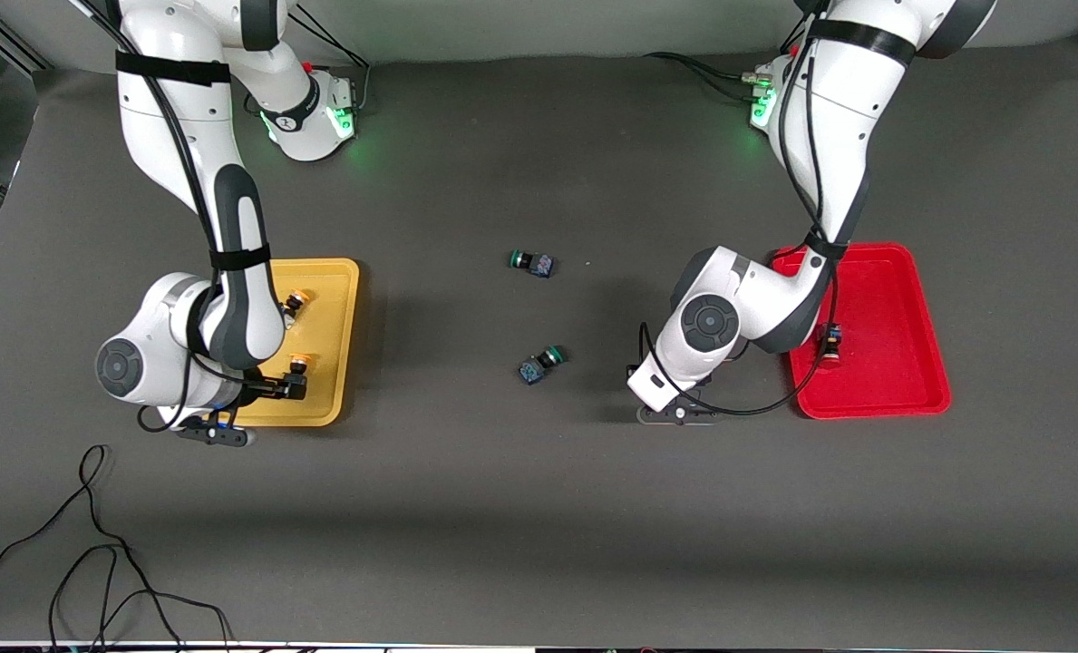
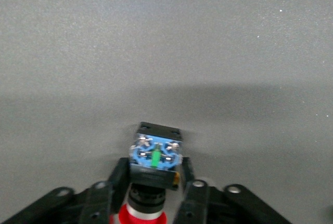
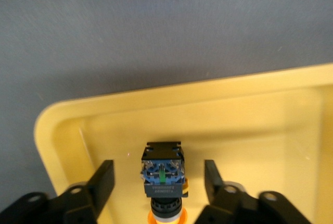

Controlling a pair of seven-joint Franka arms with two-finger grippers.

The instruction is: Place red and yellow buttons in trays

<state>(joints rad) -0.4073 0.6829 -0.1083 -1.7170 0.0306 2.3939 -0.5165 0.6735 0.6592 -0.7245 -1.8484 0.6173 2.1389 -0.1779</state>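
Both orange-yellow buttons are in the yellow tray point(image 1: 339, 272) at the right arm's end of the surface point(image 1: 539, 508): one point(image 1: 296, 299) lies farther from the front camera, the other point(image 1: 299, 365) nearer to it. The right wrist view shows the nearer one point(image 3: 164, 177) lying on its side on the tray floor between the right gripper's point(image 1: 292, 387) jaws, which are spread wide and clear of it on both sides, so that button looks just set down and let go.

At the left arm's end, one red button point(image 1: 830, 345) lies in the red tray point(image 1: 901, 290). The second red button point(image 2: 155, 166) lies on its side between the closing jaws of the left gripper point(image 2: 151, 198), on bare grey surface beside the red tray, not yet in it.

So three of the four are placed, as I judge it. What remains is gripping this red one, carrying it over the tray's rim and releasing it. The two green-capped switches point(image 1: 531, 263) point(image 1: 540, 363) in the middle stay where they are.
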